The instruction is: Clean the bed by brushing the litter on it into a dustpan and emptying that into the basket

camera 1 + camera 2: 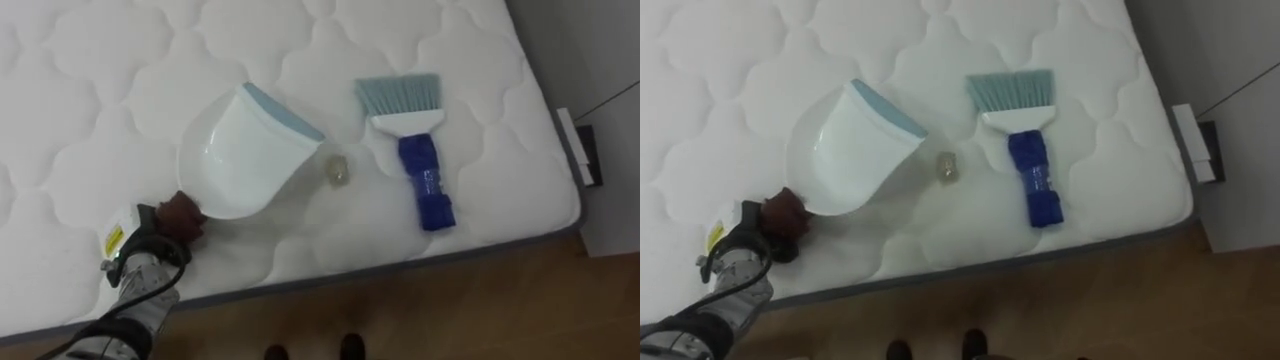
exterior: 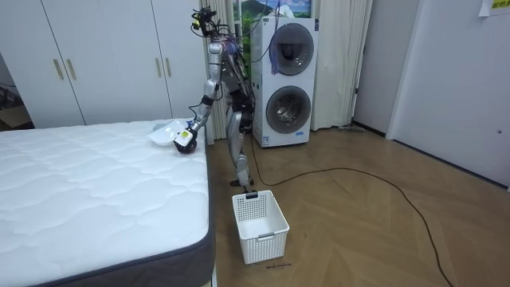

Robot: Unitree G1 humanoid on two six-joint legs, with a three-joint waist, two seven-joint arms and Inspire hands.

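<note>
White quilted bed [image 1: 100, 120], seen from above in the eye views, with the robot standing at its edge near one corner; in the room view a stacked washer and dryer [image 2: 288, 84] stand behind the robot and a white slatted basket [image 2: 259, 227] sits on the wooden floor beside the bed. A white dustpan [image 1: 245, 155] with a pale blue lip lies on the mattress, its mouth turned away from the robot and toward the right. To its right, well apart from it, a hand brush [image 1: 420, 165] lies flat, its dark blue handle toward the bed's edge and its light blue bristles pointing away. The left hand [image 1: 170, 225] enters from the lower left; its dark fingers [image 1: 185, 212] are curled tightly round the dustpan's handle end, which they hide. A small pale crumpled scrap [image 1: 337, 171] rests on the mattress between dustpan and brush, just beside the near corner of the pan's lip, untouched by either and well away from the fingers. A yellow label on the wrist bears print too small to read.
</note>
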